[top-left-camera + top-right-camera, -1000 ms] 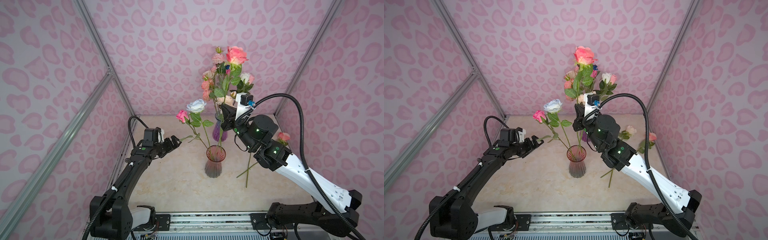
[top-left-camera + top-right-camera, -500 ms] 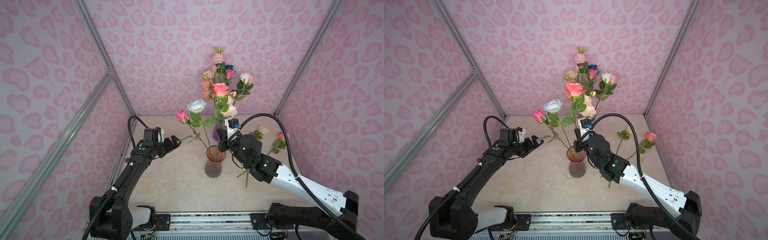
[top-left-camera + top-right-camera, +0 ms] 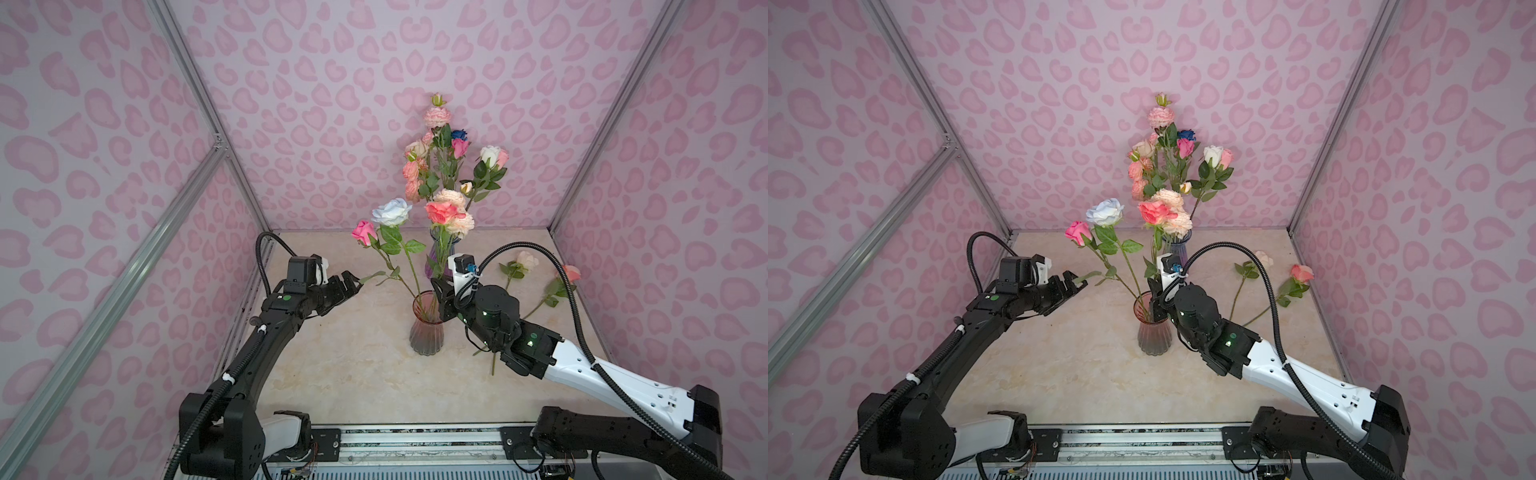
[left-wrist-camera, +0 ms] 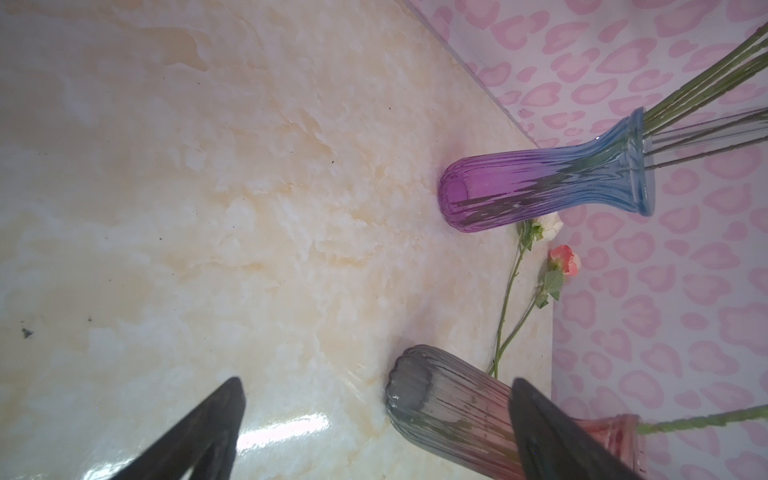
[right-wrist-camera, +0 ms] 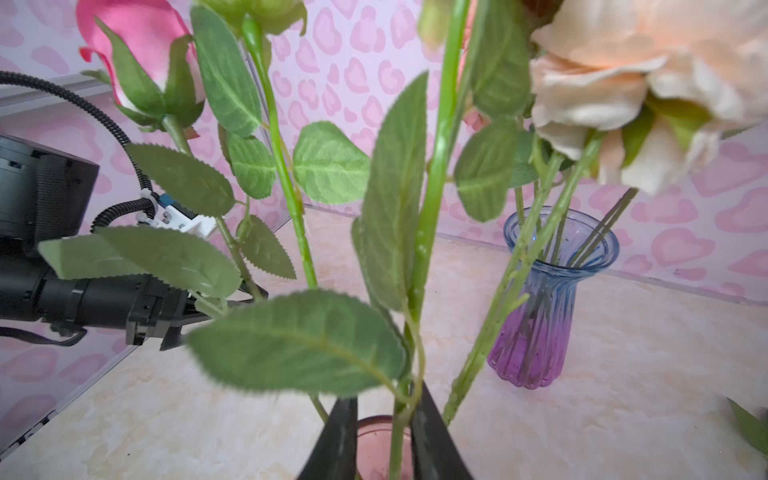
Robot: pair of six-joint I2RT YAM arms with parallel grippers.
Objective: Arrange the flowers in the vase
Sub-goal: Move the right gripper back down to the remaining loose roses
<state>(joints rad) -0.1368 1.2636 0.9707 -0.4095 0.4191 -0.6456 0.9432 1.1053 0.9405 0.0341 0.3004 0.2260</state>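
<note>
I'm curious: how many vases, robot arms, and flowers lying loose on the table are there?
Vases: 2, pink vase, purple vase
Robot arms: 2, left arm, right arm
Loose flowers: 2, cream flower, coral flower
Total: 6

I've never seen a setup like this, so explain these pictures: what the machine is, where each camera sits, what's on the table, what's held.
It is two robot arms at one table, each ending in a pincer. Two pictures come from a camera pair above; one more from each wrist. On the table stand a pink vase with four flower stems and a purple vase full of flowers; two roses lie loose. The left pincer is open and empty, near a leaf. The right pincer sits at the pink vase's mouth, its jaws a little wider than the stem of the coral rose between them, so nothing looks clamped.
</note>
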